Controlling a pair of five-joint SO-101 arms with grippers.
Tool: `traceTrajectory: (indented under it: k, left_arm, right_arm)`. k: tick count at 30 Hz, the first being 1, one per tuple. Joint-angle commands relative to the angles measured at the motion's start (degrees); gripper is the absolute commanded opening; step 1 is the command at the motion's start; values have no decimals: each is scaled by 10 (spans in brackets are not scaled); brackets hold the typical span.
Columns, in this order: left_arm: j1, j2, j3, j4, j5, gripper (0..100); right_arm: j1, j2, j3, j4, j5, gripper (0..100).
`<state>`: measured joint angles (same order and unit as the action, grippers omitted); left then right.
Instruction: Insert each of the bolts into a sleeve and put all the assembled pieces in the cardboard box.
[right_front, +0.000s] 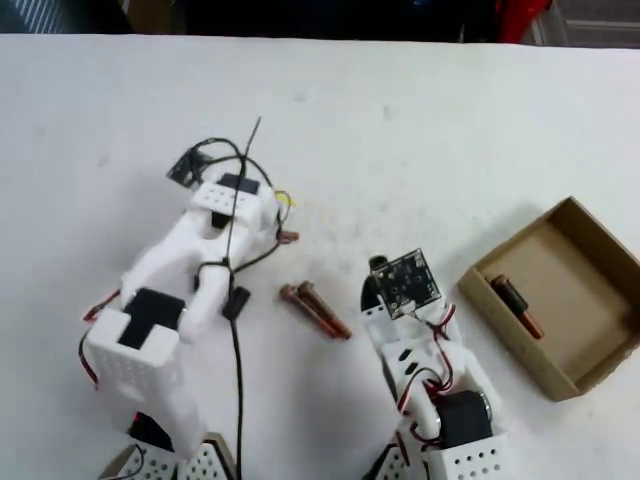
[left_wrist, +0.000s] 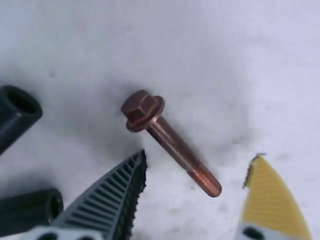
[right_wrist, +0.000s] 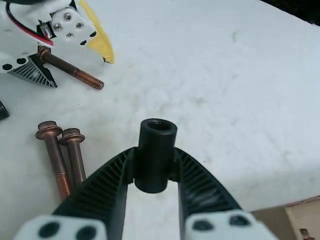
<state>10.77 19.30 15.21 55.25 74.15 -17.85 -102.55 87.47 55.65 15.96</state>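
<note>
Pinched in the right tool (right_wrist: 155, 160), the short black cylindrical sleeve (right_wrist: 158, 134) looks rigid. Left tool (left_wrist: 199, 157), spread, straddles a copper-coloured flanged bolt (left_wrist: 170, 144) on the white table (left_wrist: 235, 55): hard, likely slick, best gripped mid-shank

A white counter (right_front: 420, 120), faintly speckled, carries everything here. Near its middle lie a pair of copper-coloured bolts (right_front: 314, 310), flat on their sides and pressed together along their shanks, with the flanged heads pointing toward the far edge and the threaded tips toward the near one. A single bolt (left_wrist: 170, 142) of the same kind lies alone a little beyond the pair, also flat on its side. Close by it rest two black sleeves - one sleeve (left_wrist: 17, 112) shows its open bore, the other sleeve (left_wrist: 30, 210) lies just beside it. On the right side, well apart from the bolts, an open-topped cardboard box (right_front: 575, 290) sits askew to the counter's edges.
</note>
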Motion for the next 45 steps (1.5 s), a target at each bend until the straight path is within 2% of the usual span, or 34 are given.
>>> traceTrajectory:
  k: [1, 6, 10, 18, 33, 39, 45]
  left_arm:
    - [-7, 24, -36, -9, 3, 199]
    - [-25, 43, -83, 37, 2, 104]
    - [-25, 43, -110, 68, 1, 100]
    - [-25, 41, -116, 64, -4, 98]
    - [-25, 43, -113, 68, -262, 101]
    - [-25, 43, -111, 68, -306, 101]
    - [-26, 44, -111, 69, -309, 99]
  right_arm:
    - [2, -7, -6, -15, -2, 17]
    - [3, -7, -6, -15, -2, 17]
    - [3, -7, -6, -15, -2, 17]
    - [4, -7, -6, -15, -2, 17]
    - [3, -7, -6, -15, -1, 17]
    - [2, -7, -6, -15, -1, 17]
    - [2, -7, -6, -13, -1, 17]
